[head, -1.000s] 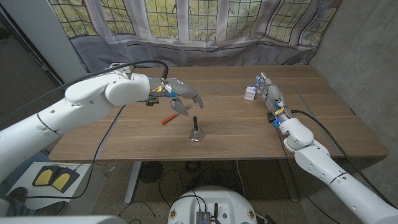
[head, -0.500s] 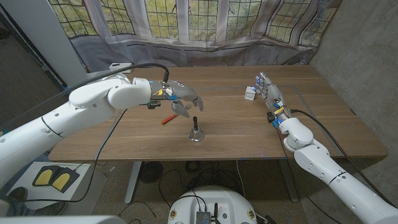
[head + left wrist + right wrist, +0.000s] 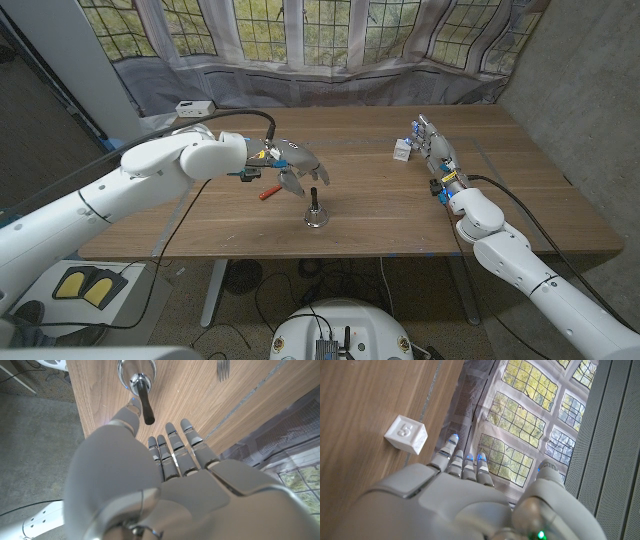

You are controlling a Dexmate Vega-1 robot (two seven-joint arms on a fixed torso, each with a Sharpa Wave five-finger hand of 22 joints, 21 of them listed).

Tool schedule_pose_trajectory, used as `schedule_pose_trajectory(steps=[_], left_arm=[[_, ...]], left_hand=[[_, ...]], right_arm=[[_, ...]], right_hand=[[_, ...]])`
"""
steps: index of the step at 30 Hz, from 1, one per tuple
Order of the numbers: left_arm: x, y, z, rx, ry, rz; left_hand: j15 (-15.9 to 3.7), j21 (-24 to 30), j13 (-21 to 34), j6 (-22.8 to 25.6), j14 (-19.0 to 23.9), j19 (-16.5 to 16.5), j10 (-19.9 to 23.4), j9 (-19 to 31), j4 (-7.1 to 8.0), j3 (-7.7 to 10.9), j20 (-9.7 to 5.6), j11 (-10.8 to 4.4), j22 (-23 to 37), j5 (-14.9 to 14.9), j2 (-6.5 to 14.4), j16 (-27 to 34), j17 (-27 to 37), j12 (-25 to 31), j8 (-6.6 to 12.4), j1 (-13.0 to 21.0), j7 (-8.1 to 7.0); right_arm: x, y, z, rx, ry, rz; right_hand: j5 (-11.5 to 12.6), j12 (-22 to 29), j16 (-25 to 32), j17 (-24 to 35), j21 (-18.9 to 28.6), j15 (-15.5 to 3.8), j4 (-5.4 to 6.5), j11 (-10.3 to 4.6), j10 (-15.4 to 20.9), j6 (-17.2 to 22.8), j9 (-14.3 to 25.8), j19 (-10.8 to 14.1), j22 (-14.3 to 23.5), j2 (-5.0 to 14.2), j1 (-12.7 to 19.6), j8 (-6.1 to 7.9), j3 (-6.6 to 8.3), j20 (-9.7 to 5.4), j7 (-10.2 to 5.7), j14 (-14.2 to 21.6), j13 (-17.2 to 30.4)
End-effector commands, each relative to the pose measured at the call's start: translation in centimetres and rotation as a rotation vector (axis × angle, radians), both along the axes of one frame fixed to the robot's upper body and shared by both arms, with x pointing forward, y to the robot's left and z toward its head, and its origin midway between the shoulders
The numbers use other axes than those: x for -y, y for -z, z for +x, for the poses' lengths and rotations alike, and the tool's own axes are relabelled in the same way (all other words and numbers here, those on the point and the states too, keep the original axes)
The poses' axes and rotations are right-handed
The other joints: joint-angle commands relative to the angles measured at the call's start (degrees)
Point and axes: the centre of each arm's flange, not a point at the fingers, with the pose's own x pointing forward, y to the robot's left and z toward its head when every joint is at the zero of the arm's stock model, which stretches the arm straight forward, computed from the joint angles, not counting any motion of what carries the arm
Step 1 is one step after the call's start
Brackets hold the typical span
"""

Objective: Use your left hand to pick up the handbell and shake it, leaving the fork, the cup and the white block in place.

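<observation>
A wooden table (image 3: 380, 215) stands before a curtain printed with leaded windows, a grey wall at its right edge. The handbell (image 3: 314, 210) stands upright near the table's front edge, bare wood to its right, a red-handled fork (image 3: 271, 191) just beyond it. The left hand (image 3: 296, 164) hovers above the bell, fingers (image 3: 175, 445) apart and empty, thumb close to the black handle; the right hand (image 3: 432, 150) stands open beside the white block (image 3: 402, 150) near the far right corner.

The left hand (image 3: 165, 470) hangs over the wooden table (image 3: 190, 405), fingers spread and empty. The handbell (image 3: 137, 375) stands upright by the table's edge, its black handle just off the thumb. A fork (image 3: 223, 367) lies further in.
</observation>
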Motion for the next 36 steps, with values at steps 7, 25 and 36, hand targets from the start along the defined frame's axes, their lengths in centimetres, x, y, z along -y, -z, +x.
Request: schedule_pose_trajectory(steps=[7,25,36], left_arm=[[0.0,1.5,0.9,-0.025,0.002,0.009],[0.8,2.8,2.5,-0.030,0.016,0.033],[1.1,2.9,3.3,-0.039,0.021,0.009]], left_hand=[[-1.01,0.3,0.3,0.2,0.2,0.1,0.5,0.3,0.00,-0.20,0.04,0.73,0.2,0.3,0.4,0.0,0.3,0.3,0.10,0.6,0.33],[-1.39,0.8,0.7,0.8,1.3,1.1,1.3,0.3,-0.80,0.07,-0.39,1.09,0.2,0.7,1.4,0.2,0.2,0.6,0.25,3.4,0.84],[-2.23,1.5,0.8,2.3,3.5,2.6,2.8,0.4,-0.88,0.15,-0.42,1.43,0.3,0.7,2.3,1.0,0.3,1.0,0.79,5.2,1.35]], right_arm=[[-0.2,0.4,-0.2,-0.006,0.001,0.003],[-0.3,1.3,-0.3,-0.021,0.008,0.020],[-0.1,1.4,0.0,-0.026,0.007,0.023]], right_hand=[[-0.1,-0.2,-0.1,0.1,0.0,0.01,0.08,-0.35,0.0,0.1,0.2,0.2,0.3,-0.12,0.5,-0.05,-0.17,0.76,-0.37,0.3,0.2],[-0.1,-0.1,-0.1,0.1,0.1,0.06,0.10,-0.41,0.1,0.0,0.2,0.6,0.3,-0.09,0.5,-0.06,-0.24,1.20,-0.64,0.4,0.2],[-0.1,-0.1,-0.1,0.1,0.1,0.17,0.12,-0.45,0.1,-0.1,0.2,0.7,0.4,-0.07,0.5,-0.05,-0.26,1.47,-0.91,0.4,0.2]])
